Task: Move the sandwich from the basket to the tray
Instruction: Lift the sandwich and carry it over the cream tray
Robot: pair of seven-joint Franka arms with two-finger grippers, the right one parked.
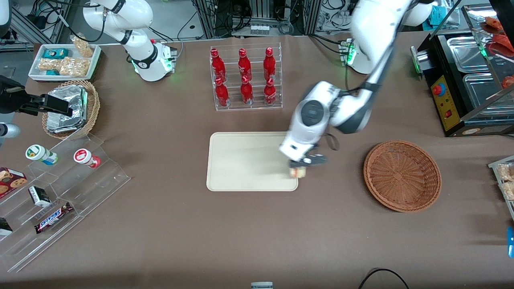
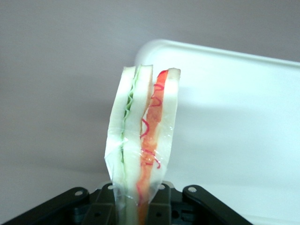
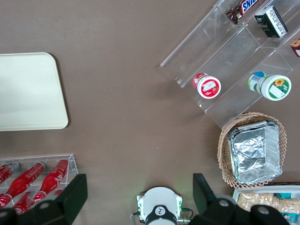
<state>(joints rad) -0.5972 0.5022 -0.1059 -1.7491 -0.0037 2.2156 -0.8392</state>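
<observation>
My gripper (image 1: 299, 167) hangs over the corner of the cream tray (image 1: 241, 160) that lies nearest the reddish-brown wicker basket (image 1: 402, 175). It is shut on the sandwich (image 1: 298, 172), a clear-wrapped wedge of white bread. In the left wrist view the sandwich (image 2: 143, 136) stands between the black fingers (image 2: 105, 204), its green and red-orange filling layers showing, with the tray's rounded corner (image 2: 154, 47) under it. The basket holds nothing that I can see.
A clear rack of red bottles (image 1: 245, 78) stands farther from the front camera than the tray. Toward the parked arm's end are a tan basket of foil packets (image 1: 68, 108), a white snack tray (image 1: 64, 60) and clear display steps (image 1: 60, 192). A black food warmer (image 1: 466, 80) stands toward the working arm's end.
</observation>
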